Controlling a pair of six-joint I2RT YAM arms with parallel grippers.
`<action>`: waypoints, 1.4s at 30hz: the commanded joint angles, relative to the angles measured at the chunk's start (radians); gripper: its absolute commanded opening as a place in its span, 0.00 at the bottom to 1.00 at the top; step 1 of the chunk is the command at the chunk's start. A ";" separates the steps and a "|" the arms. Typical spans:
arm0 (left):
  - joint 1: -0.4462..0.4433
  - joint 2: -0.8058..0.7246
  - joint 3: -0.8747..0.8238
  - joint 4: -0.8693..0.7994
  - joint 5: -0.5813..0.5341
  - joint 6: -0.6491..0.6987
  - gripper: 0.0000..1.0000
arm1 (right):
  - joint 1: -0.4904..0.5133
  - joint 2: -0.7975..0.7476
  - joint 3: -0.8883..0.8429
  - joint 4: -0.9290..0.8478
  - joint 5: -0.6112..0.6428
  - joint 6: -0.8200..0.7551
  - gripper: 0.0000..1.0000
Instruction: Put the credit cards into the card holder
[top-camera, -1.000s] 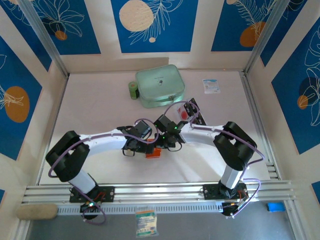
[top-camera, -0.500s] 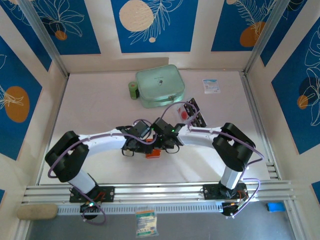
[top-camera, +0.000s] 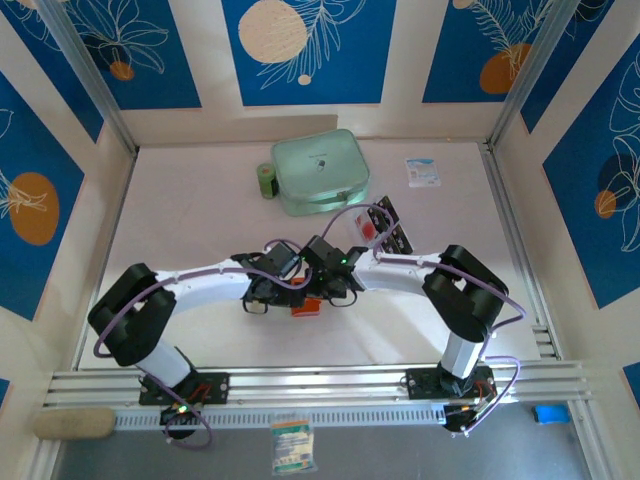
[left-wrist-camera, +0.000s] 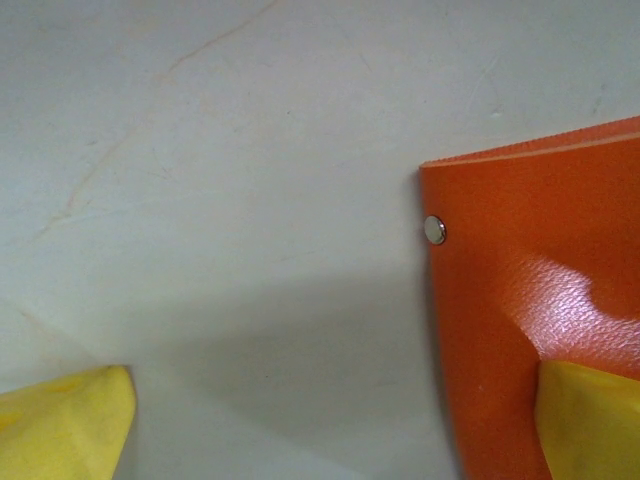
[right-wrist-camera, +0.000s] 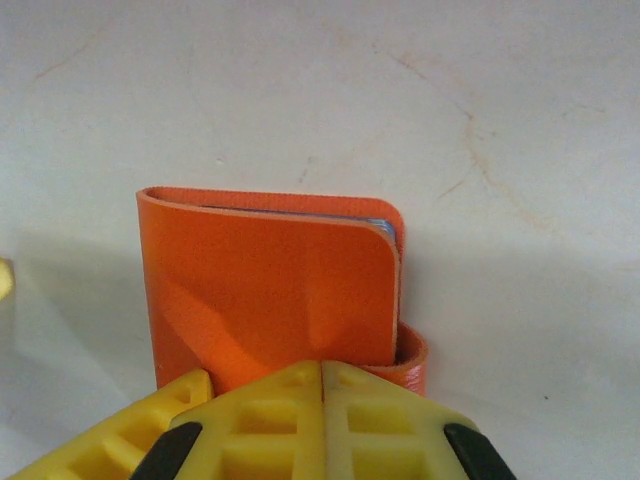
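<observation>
Jaws shut and empty, the right gripper (right-wrist-camera: 322, 385) is pressing its tips onto the folded orange wallet (right-wrist-camera: 270, 290) just ahead of it, probably pinning it flat, while the wide-open left gripper (left-wrist-camera: 330, 400) is setting one finger (left-wrist-camera: 590, 420) over the wallet's edge, with loose cards (top-camera: 388, 228) lying beyond both.

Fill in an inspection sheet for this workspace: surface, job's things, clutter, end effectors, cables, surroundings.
Surface: pale table, faint hairline marks.
Job's things: orange wallet, folded; cards beside right arm.
Clutter: mint case, green roll, packet.
End effectors: left end effector open, one finger over wallet; right end effector shut at wallet's edge.
Cables: purple loops along both arms.
Surroundings: blue leaf-print panels; rail at near edge.
</observation>
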 joint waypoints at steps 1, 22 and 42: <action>0.000 0.025 0.037 -0.076 0.001 0.013 1.00 | 0.168 0.220 -0.108 -0.175 -0.067 0.021 0.00; 0.002 0.018 0.107 -0.108 0.007 -0.003 1.00 | 0.060 0.035 0.088 -0.172 -0.131 -0.083 0.26; 0.001 0.006 0.116 -0.115 -0.017 0.027 1.00 | -0.001 -0.053 0.094 -0.229 -0.077 -0.123 0.32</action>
